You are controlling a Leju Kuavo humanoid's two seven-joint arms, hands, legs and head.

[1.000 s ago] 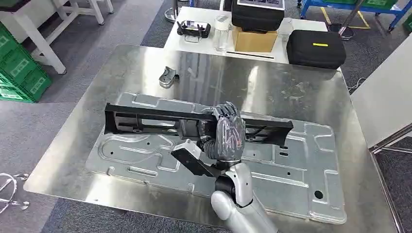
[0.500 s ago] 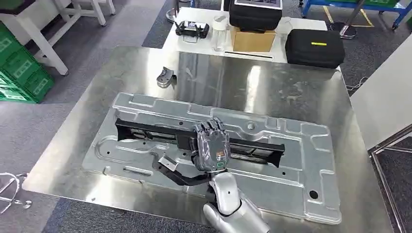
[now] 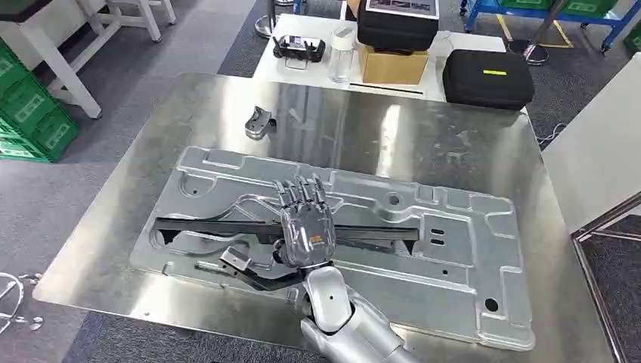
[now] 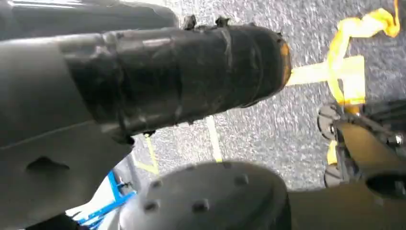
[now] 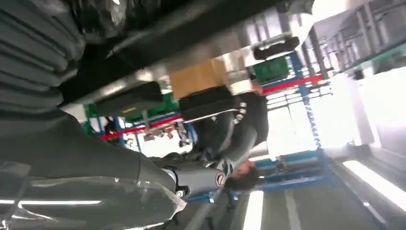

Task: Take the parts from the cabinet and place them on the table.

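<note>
A long black frame part (image 3: 204, 224) stands on its long edge across a large stamped metal panel (image 3: 461, 249) on the steel table (image 3: 453, 144). My right hand (image 3: 304, 219) rests over the middle of the part, fingers stretched forward and spread, no longer wrapped round it. A black camera arm sticks out from my right wrist. In the right wrist view the grey ribbed cover of the right hand (image 5: 33, 52) sits against the dark part (image 5: 158, 38). My left hand (image 4: 143, 86) hangs above grey floor, and how its fingers lie is unclear.
A small metal bracket (image 3: 261, 121) lies on the table's far left. Behind stands a white table with a cardboard box (image 3: 393, 64), two black cases (image 3: 487, 76), a bottle (image 3: 342, 53) and a controller (image 3: 300, 47). Green crates (image 3: 30, 113) stand left, a white panel (image 3: 597, 151) right.
My right hand lowered the black part from a raised, tilted hold onto the panel, nearer the front edge. Its fingers, curled round the part before, now stretch out.
</note>
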